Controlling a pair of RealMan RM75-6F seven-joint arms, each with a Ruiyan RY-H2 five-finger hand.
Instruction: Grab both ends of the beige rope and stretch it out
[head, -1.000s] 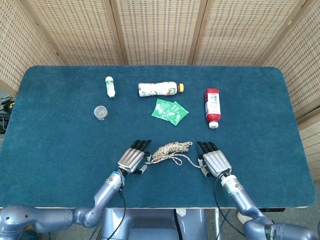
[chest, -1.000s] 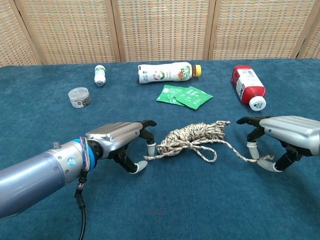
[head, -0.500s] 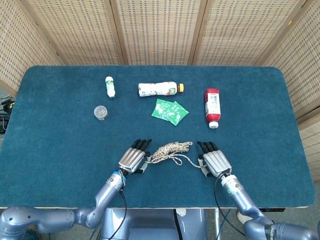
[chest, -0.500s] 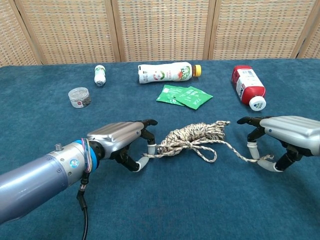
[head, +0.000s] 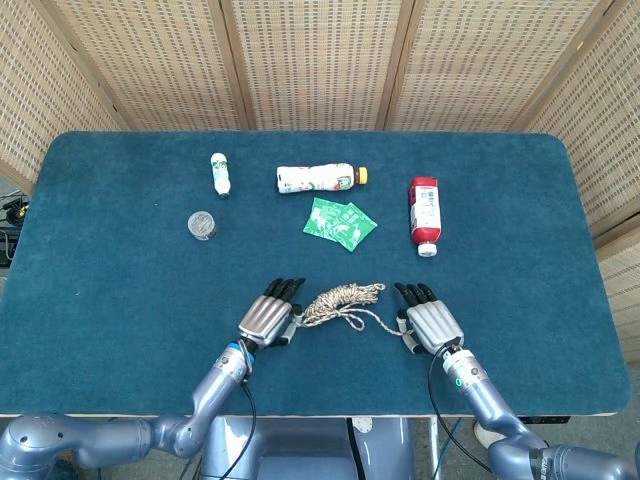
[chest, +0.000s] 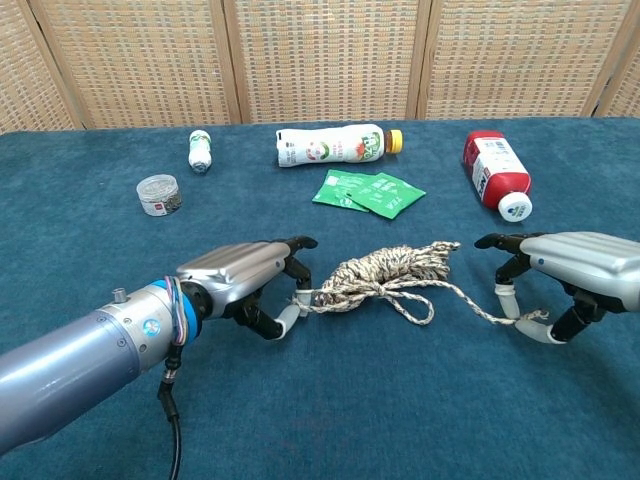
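**Hands set at both rope ends, pull not yet started**

Left hand (chest: 245, 280) is closed in a pinch on the left end of the rope (chest: 390, 272), thumb and fingers meeting on the strand. The rope lies bundled on the table (head: 120, 300) between the hands, near the front edge. Right hand (chest: 575, 270) pinches the loose tail at the right end.

Step in hand: securing both ends. Next move, as judged: confirm both grips, then draw the hands apart, left going left and right going right, until the bundle pays out straight.
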